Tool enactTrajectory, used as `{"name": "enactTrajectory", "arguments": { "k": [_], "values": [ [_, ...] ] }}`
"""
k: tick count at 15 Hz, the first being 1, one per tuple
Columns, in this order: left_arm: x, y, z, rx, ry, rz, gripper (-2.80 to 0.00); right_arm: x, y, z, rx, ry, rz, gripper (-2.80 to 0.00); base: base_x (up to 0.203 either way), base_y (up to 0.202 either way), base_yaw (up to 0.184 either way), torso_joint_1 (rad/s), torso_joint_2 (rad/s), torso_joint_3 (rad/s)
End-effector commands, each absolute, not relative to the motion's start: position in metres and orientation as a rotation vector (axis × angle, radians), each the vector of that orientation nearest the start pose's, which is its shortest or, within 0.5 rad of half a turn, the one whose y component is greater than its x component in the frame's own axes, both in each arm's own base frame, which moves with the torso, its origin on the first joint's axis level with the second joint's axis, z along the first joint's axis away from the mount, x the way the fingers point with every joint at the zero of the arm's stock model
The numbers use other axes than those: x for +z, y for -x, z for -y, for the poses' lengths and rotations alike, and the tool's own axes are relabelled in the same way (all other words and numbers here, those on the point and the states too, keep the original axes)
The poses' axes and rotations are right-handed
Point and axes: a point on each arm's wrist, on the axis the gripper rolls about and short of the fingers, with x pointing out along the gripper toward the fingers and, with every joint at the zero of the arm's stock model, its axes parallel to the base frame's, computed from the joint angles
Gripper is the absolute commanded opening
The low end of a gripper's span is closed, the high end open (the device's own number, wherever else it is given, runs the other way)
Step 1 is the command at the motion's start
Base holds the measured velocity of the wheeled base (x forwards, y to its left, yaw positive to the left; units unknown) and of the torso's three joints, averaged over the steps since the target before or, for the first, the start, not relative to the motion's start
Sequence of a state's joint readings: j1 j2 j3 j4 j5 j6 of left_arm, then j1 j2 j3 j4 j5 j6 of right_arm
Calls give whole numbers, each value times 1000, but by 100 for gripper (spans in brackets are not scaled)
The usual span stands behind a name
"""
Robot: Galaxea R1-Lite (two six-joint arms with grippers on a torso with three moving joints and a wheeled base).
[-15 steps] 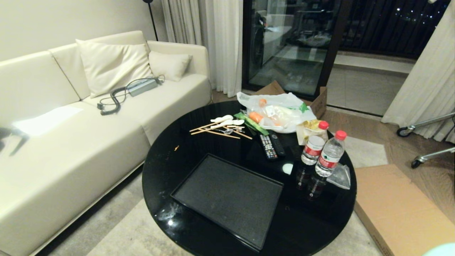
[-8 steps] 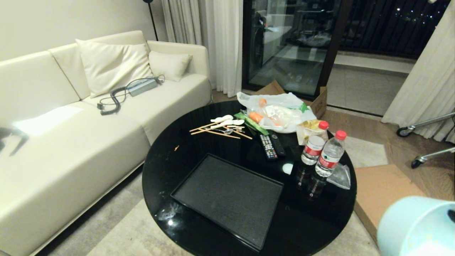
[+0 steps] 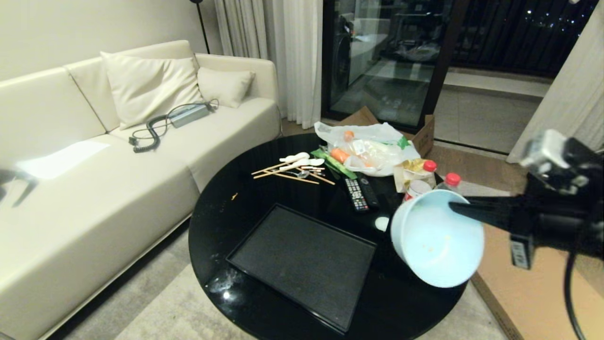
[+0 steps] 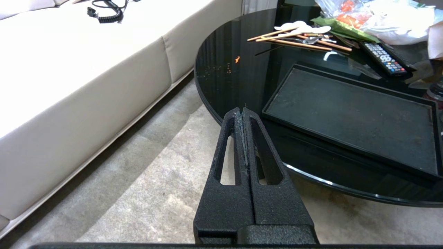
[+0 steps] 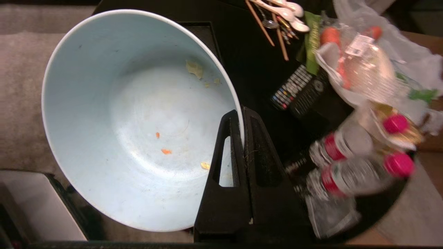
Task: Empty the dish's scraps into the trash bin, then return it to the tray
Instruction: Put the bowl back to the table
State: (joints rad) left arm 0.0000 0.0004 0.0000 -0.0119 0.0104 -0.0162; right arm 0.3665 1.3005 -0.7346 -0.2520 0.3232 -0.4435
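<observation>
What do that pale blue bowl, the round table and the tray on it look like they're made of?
Bowl: smooth, soft-sheened pale blue with a thin rim, probably melamine or plastic, possibly glazed ceramic. Table: glossy black top with mirror-like reflections, likely glass or lacquer. Tray: matte dark grey, finely grainy surface with a low rim, probably plastic.

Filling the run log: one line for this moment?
right gripper: shut on bowl rim | bowl: tilted, crumbs only | tray: empty | left gripper: shut

home living room: cream sofa [image 3: 94, 156] with cushions [image 3: 151, 85], round black coffee table [image 3: 226, 212], curtains [image 3: 283, 56], remote [image 3: 356, 193].
</observation>
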Motion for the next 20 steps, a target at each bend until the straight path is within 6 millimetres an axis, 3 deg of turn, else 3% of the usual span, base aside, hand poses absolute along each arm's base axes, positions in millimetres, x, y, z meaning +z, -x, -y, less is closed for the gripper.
{"name": "enactTrajectory", "arguments": {
  "k": [1, 3, 6, 11, 14, 17, 20],
  "values": [
    [77, 23, 0, 11, 17, 12, -280, 210, -236, -139, 803, 391, -281, -280, 0, 0, 0, 0, 0, 0],
    [77, 23, 0, 11, 17, 12, -280, 201, -251, -177, 735, 332, -389, -280, 0, 0, 0, 0, 0, 0],
    [77, 23, 0, 11, 17, 12, -280, 173, -261, -222, 568, 169, -692, -280, 0, 0, 0, 0, 0, 0],
    [77, 23, 0, 11, 17, 12, -280, 128, -283, -269, 299, -38, -1060, -280, 0, 0, 0, 0, 0, 0],
    [77, 23, 0, 11, 17, 12, -280, 99, -307, -291, 179, -116, -1083, -280, 0, 0, 0, 0, 0, 0],
    [77, 23, 0, 11, 17, 12, -280, 81, -336, -312, 133, -218, -1001, -280, 0, 0, 0, 0, 0, 0],
    [77, 23, 0, 11, 17, 12, -280, 69, -361, -306, 112, -279, -940, -280, 0, 0, 0, 0, 0, 0]
  ]
}}
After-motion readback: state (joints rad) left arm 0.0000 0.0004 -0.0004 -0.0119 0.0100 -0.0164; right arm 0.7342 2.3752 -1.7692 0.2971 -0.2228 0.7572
